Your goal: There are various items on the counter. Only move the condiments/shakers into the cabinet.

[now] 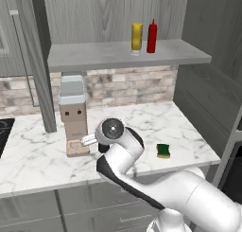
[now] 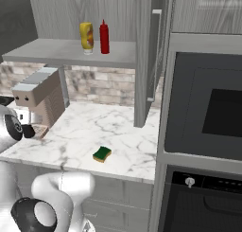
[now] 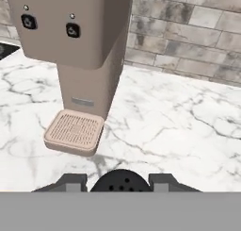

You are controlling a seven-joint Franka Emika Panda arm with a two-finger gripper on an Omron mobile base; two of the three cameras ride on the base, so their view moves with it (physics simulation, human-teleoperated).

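Nearest to the camera on the hand, the gripper (image 3: pixel 119 182) stands low over the white marble counter (image 1: pixel 142 127), and the round dotted top of the small black shaker (image 3: pixel 120 182) sits right between its two dark fingertips (image 3: pixel 70 182). The jaws are set apart, one on each side of the shaker, but whether the pads already touch it I cannot tell, because the lower part is cut off. In the left base view the white arm bends over the near edge of the counter and the hand is low beside the appliance; a dark bit of the shaker (image 1: pixel 103 147) shows just under it.

Just behind the shaker, a little to the left, stands the tall beige-and-grey coffee machine (image 1: pixel 73 113), upright, with its square drip grille (image 3: pixel 74 130) flat on the marble and two small dark buttons on its front. To the right, well apart from the gripper and near the front edge of the counter, lies the green-and-yellow sponge (image 1: pixel 163 150).

Farther back runs the brick backsplash (image 3: pixel 188 46), and above it the light-grey shelf board of the cabinet (image 1: pixel 113 56). On this board two bottles stand upright side by side — the yellow squeeze bottle (image 1: pixel 136 37) on the left and the red squeeze bottle (image 1: pixel 151 36) with pointed cap just beside it on the right. At the far right of the right base view is a dark built-in oven (image 2: pixel 208 112).
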